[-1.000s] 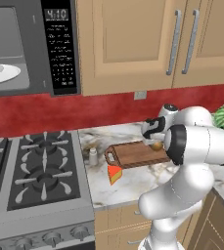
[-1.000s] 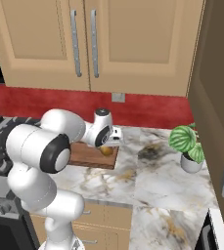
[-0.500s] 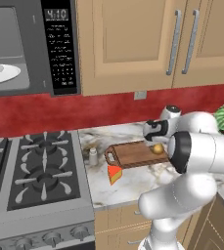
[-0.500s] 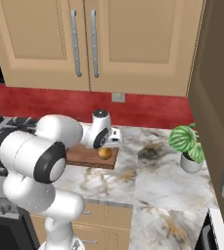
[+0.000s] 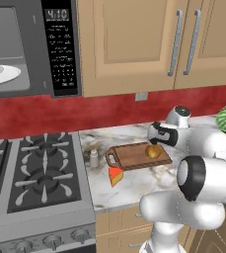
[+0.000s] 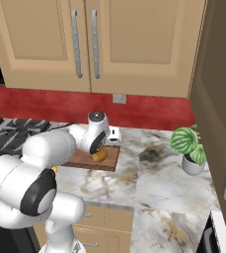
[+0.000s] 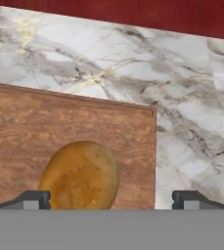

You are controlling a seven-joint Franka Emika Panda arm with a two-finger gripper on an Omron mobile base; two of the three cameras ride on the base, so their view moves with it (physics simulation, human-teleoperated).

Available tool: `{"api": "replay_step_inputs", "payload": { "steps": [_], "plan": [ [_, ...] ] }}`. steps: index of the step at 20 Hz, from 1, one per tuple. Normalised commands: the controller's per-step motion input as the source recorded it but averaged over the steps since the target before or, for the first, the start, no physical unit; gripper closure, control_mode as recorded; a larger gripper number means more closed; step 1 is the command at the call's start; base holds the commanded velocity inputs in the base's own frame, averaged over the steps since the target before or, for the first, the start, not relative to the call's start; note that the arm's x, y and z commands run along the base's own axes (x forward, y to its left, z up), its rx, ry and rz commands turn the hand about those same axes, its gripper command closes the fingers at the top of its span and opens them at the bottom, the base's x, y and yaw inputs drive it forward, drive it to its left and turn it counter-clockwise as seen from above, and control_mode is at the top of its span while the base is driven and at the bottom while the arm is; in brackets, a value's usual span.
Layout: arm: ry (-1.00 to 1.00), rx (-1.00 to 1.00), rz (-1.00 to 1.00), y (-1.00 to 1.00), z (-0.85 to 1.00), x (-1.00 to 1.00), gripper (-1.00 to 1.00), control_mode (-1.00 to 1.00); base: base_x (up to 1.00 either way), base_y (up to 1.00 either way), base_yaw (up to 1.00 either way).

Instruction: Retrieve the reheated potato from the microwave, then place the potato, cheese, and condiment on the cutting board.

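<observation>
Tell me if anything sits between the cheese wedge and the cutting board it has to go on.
Nothing visible does. The cheese lies on the counter just off the cutting board, near its handle end; the condiment stands off to the side.

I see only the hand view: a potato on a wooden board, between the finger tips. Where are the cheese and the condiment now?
Observer: The cheese lies on the counter, just off the front corner of the board at its handle end.
Operator: And the condiment?
Observer: The condiment stands upright on the counter beside the handle, toward the stove.
Operator: Is the microwave closed?
Observer: No, the microwave is open; a white plate sits inside.
Operator: Is the gripper holding the potato?
Observer: No. The gripper is open above the potato, which rests on the board.
</observation>
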Motion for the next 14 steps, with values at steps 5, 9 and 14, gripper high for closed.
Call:
{"api": "replay_step_inputs", "payload": {
  "steps": [5, 9, 14],
  "plan": [
    [-0.07, 0.00, 0.00, 0.25, 0.13, -0.49, -1.00, -1.00, 0.00, 0.00, 0.00],
    [-0.03, 0.00, 0.00, 0.45, 0.09, -0.43, -1.00, -1.00, 0.00, 0.00, 0.00],
    [0.00, 0.00, 0.00, 0.48, 0.20, -0.32, -1.00, -1.00, 0.00, 0.00, 0.00]
  ]
}}
